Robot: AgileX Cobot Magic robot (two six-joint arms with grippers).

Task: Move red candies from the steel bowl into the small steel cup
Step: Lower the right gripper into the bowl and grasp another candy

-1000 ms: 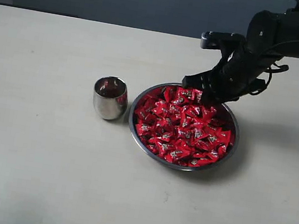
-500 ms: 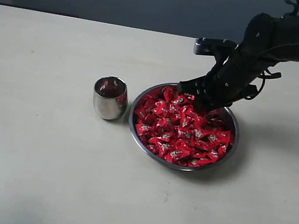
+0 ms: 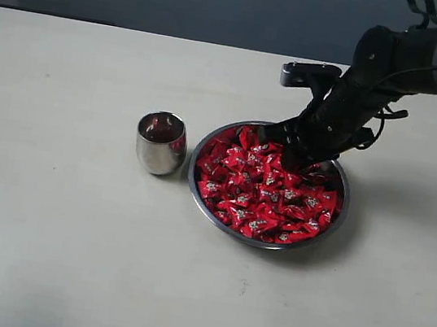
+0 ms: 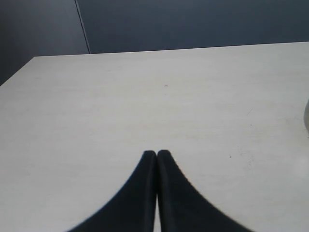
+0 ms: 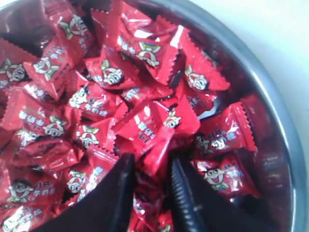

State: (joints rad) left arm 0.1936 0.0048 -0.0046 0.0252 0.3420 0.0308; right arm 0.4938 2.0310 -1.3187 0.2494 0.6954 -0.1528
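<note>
Right claw has dipped left into the bowl of candies; one sits between its fingers, grip unclear.

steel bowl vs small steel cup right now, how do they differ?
The steel bowl is wide and shallow; the small steel cup is narrow and rounded. The bowl is heaped with red candies; the cup's contents are unclear. The right gripper has its jaws in the bowl; nothing touches the cup. Both are shiny steel, upright on the table.
</note>
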